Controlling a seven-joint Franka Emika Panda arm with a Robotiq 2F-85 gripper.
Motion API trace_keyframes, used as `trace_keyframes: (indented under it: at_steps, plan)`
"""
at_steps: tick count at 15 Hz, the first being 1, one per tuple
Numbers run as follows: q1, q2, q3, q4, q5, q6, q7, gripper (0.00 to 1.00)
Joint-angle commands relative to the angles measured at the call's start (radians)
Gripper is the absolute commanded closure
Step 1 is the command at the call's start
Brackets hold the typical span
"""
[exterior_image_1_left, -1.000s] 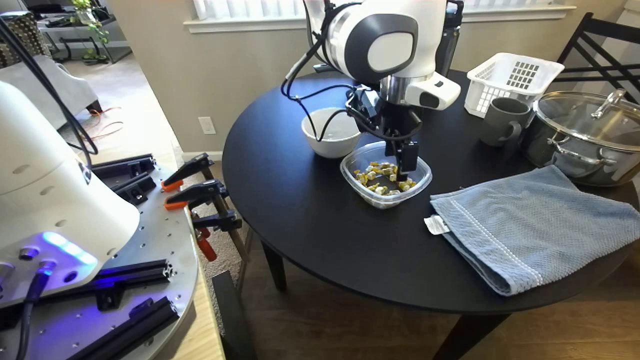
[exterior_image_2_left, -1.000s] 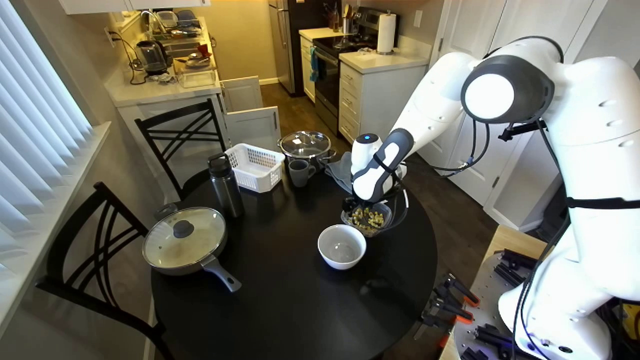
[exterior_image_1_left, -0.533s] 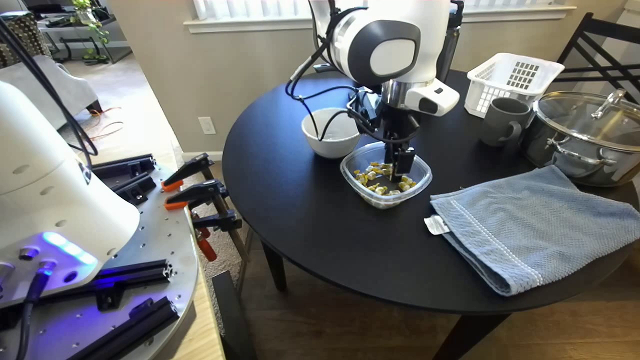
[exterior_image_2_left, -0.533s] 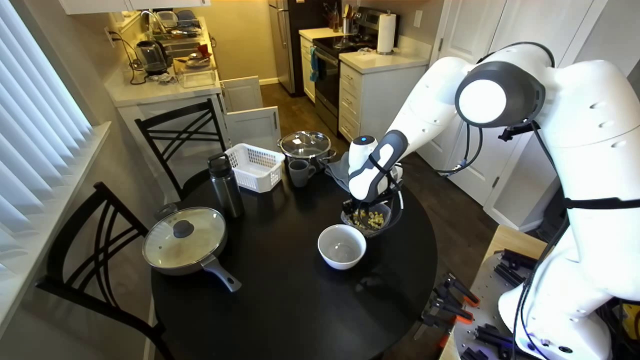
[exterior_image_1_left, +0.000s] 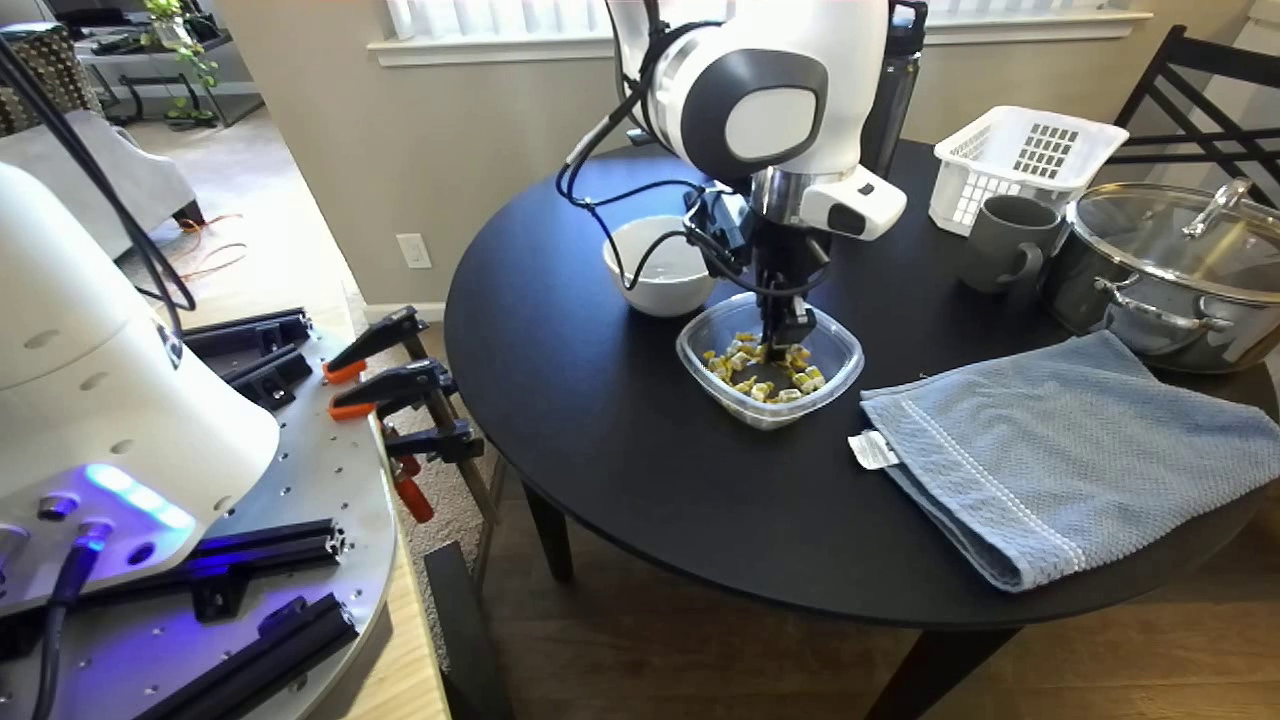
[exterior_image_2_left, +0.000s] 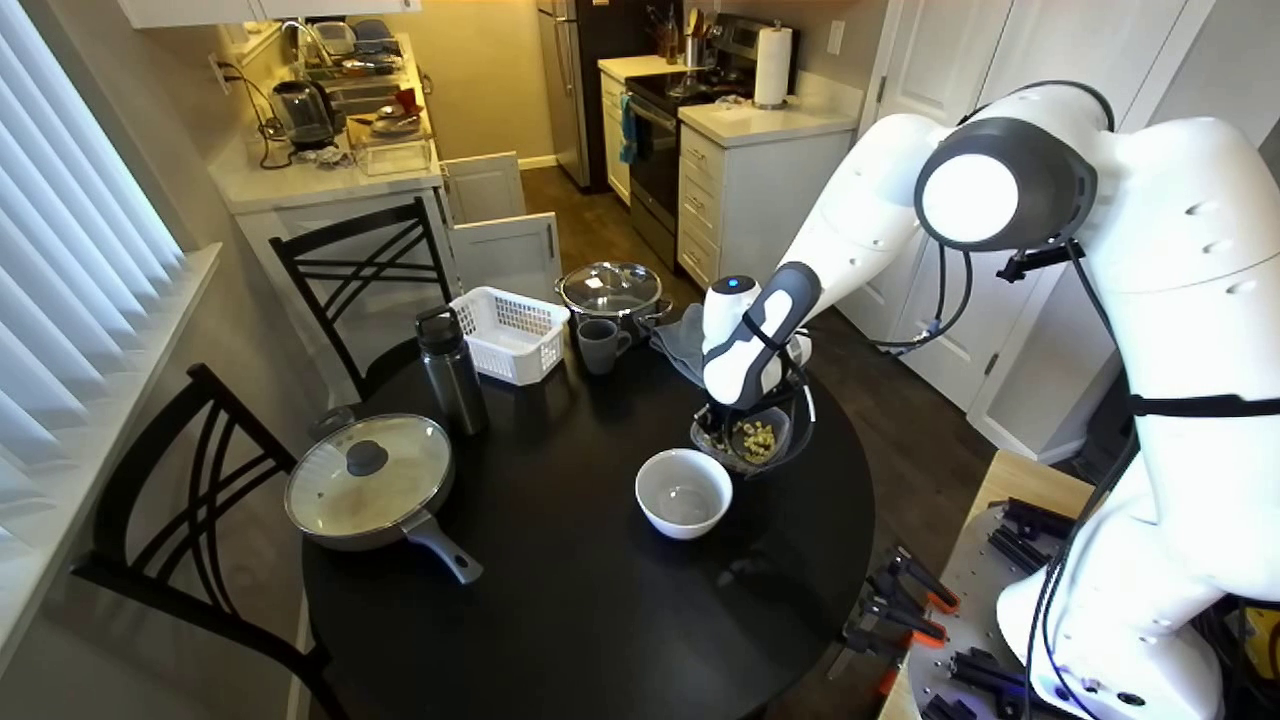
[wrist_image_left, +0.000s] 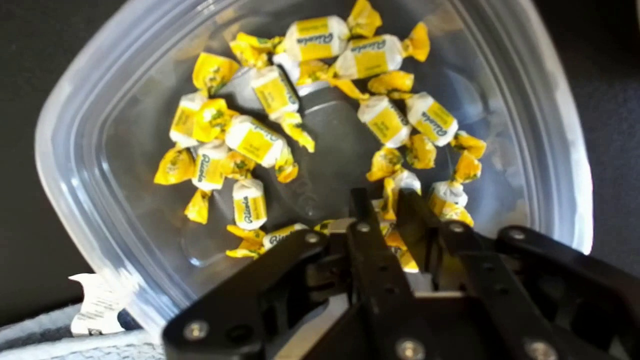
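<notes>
Many wrapped candies (wrist_image_left: 254, 141): all I can see lie inside the clear plastic container (wrist_image_left: 55, 145); I judge the reach done, a sure hold and a lift not yet.
Wrappers: white with yellow bands, dark "Ricola" lettering, crinkled yellow twists; the pieces lie in loose clusters, pointing every way.
Gripper (wrist_image_left: 385, 197): down inside the container, its fingers near each other, candy showing in the narrow gap; whether I have a piece pinched, I can't tell.
Container: on the round black table (exterior_image_1_left: 600, 430), sides see-through.
White bowl (exterior_image_1_left: 660, 298): just beside the container.
Blue towel (exterior_image_1_left: 1080, 450): folded, near the container.
Grey mug (exterior_image_1_left: 1005, 240), lidded pot (exterior_image_1_left: 1170, 335): close together, well apart from my candies.
</notes>
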Motion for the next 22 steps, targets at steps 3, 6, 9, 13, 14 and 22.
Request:
trace_keyframes:
  at_steps: [3, 6, 9, 13, 14, 22]
  plan:
    - [-0.012, -0.082, 0.012, -0.104, 0.028, 0.026, -0.082, 1.00]
    - [0.002, -0.163, 0.001, -0.153, 0.017, 0.008, -0.087, 1.00]
    - [0.024, -0.280, -0.018, -0.209, -0.005, -0.014, -0.083, 1.00]
    - [0.000, -0.415, 0.050, -0.259, 0.031, -0.057, -0.171, 1.00]
    - [-0.007, -0.442, 0.089, -0.270, 0.060, -0.068, -0.221, 1.00]
    - [0.058, -0.498, 0.200, -0.304, 0.119, -0.177, -0.369, 1.00]
